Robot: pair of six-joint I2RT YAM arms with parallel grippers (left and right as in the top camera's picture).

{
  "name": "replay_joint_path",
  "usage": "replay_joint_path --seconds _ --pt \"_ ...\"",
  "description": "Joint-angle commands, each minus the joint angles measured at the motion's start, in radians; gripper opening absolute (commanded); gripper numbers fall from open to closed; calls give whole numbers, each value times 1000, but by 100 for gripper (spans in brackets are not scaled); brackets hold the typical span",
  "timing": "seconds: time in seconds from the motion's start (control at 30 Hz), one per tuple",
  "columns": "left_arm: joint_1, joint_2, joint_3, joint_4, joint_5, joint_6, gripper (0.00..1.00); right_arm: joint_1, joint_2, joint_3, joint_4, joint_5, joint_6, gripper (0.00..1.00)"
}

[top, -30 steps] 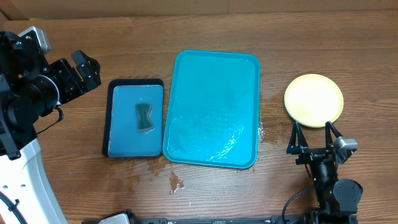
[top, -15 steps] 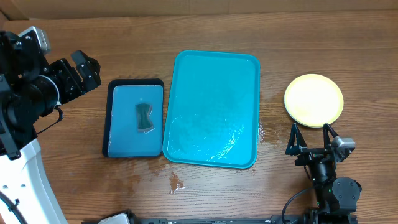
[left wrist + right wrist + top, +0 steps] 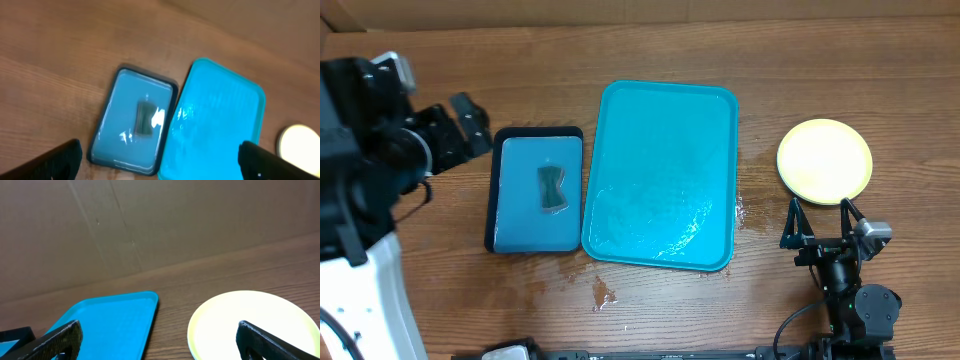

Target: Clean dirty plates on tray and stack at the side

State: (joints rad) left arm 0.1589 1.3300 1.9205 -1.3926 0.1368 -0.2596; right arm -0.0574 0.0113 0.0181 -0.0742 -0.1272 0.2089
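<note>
The turquoise tray [image 3: 660, 110] lies mid-table, wet and glossy, with no plate on it; it also shows in the left wrist view [image 3: 220, 125] and the right wrist view [image 3: 105, 322]. A lime-yellow plate [image 3: 824, 160] rests on the bare wood to the tray's right, looking clean [image 3: 250, 322]. My right gripper [image 3: 820, 206] stands open just in front of that plate, apart from it. My left gripper [image 3: 472, 125] hangs open at the far left, above the table beside the small tray. Both wrist views show wide gaps between the fingers [image 3: 60, 162] [image 3: 55, 342].
A smaller black-rimmed blue tray [image 3: 538, 225] with a dark sponge [image 3: 553, 188] lies directly left of the turquoise tray. Small water puddles [image 3: 604, 294] sit on the wood in front of the trays. A cardboard wall runs along the back.
The left arm has swung a little, bringing its gripper closer to the small tray. The right gripper stayed practically still. Both remain open.
</note>
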Motion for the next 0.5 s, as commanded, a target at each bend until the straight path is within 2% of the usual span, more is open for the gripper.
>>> replay_joint_path --seconds 0.0,0.17,0.27,0.47 --pt "-86 -124 -156 186 -111 -2 100 -5 -6 -10 5 -5 0 100" --pt "-194 -328 -585 674 -111 7 100 -5 -6 -10 5 -6 -1 100" --pt "-240 -460 -855 930 -111 55 100 -5 -6 -10 5 -5 0 99" --pt "-245 -716 -1281 1280 -114 67 100 -5 -6 -10 5 -5 -1 100"
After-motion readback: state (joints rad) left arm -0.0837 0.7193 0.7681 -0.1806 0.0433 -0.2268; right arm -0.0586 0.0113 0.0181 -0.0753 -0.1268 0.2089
